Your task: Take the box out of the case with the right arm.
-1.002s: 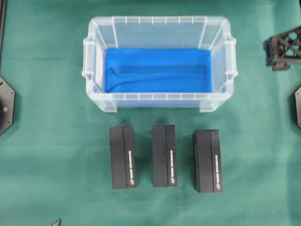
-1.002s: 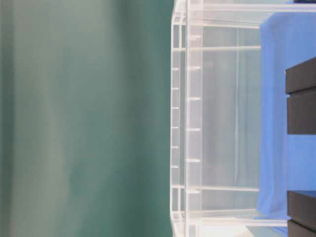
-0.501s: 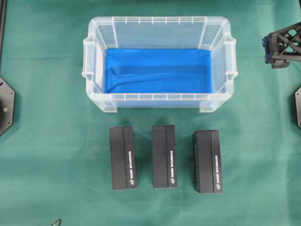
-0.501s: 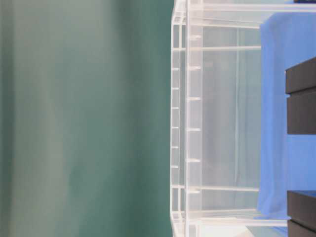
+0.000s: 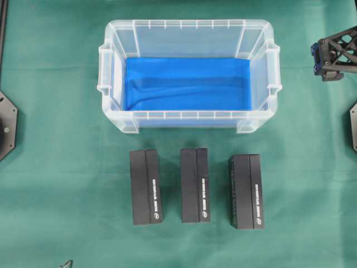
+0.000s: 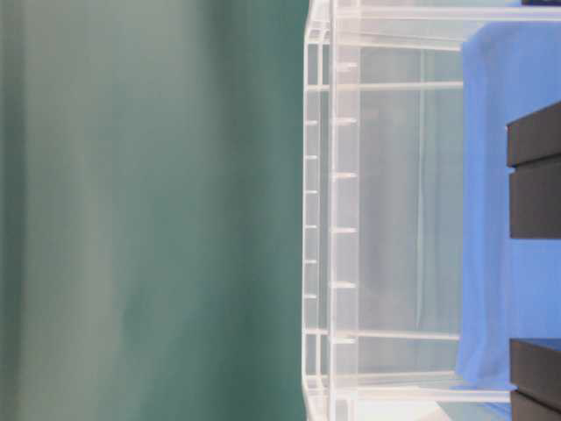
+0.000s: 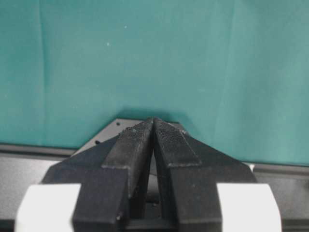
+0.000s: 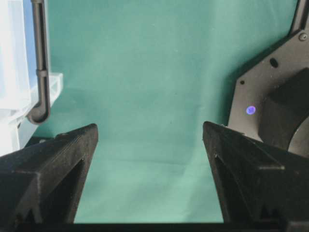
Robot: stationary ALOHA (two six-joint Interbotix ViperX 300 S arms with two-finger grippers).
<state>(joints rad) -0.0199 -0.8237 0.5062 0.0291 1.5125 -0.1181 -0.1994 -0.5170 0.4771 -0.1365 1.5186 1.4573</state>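
- The case point(image 5: 189, 120) holds only its blue lining point(image 5: 187, 84); your three boxes point(image 5: 195, 185) lie on the green cloth point(image 5: 56, 184) just in front of it, side by side, long axes running toward the case.
- Nothing looks left to lift, so park the right gripper point(image 8: 149, 145), jaws wide and empty, clear of the case.
- The left gripper point(image 7: 153, 130) is pinched together, holding nothing.

The right gripper point(image 8: 149, 133) stood with its two black pointed fingers point(image 8: 58, 159) spread wide apart, nothing between them. In the overhead view only part of the right arm's lattice-framed gripper point(image 5: 336, 53) showed, at the right edge of the picture. The left gripper point(image 7: 153, 126) had its ridged fingers point(image 7: 133, 145) pressed together at the tips, holding nothing, with white parts point(image 7: 46, 208) either side of its body.
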